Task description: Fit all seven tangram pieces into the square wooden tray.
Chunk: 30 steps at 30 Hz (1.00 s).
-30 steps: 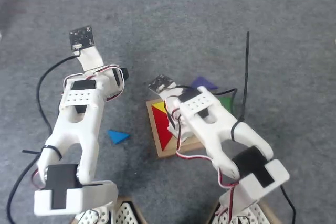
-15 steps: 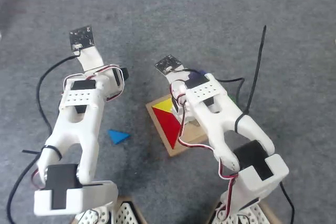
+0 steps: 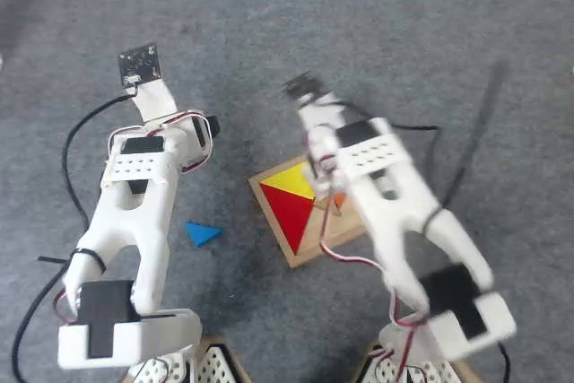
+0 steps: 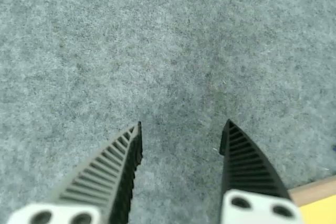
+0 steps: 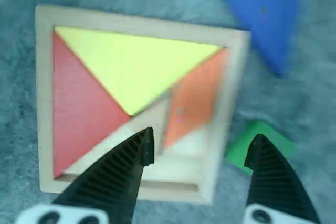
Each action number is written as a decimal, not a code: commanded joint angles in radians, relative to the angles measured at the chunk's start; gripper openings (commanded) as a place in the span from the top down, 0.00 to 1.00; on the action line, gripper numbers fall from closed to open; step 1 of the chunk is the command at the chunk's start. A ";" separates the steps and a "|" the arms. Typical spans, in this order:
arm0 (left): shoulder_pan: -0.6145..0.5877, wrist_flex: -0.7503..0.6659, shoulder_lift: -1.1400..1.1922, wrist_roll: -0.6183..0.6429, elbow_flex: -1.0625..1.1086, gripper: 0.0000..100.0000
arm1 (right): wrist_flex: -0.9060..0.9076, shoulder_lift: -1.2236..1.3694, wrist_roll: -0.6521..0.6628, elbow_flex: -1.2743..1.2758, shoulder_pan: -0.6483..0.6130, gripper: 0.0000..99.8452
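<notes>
While the right gripper (image 5: 203, 134) gapes empty, tray (image 5: 131, 20) just below, left gripper (image 4: 184, 124) likewise spread.

No word, number, label or sign can be read anywhere. The wooden tray (image 5: 45, 103), the yellow triangle (image 5: 139, 66), the red triangle (image 5: 79, 108) and the blue triangle (image 5: 268, 19) have plain faces. Any print on the arms' white shells is too small to make out.
</notes>
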 commanded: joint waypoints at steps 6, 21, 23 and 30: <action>0.006 -0.017 -0.048 -0.009 -0.012 0.76 | 0.068 -0.091 0.061 -0.044 0.243 0.71; -0.023 -0.012 -0.048 -0.051 -0.031 0.76 | -0.038 0.111 0.021 -0.041 0.268 0.71; -0.020 -0.006 -0.046 -0.051 -0.031 0.76 | -0.045 0.111 0.015 -0.023 0.268 0.71; -0.020 -0.002 -0.046 -0.049 -0.031 0.76 | -0.159 0.113 -0.015 0.069 0.263 0.71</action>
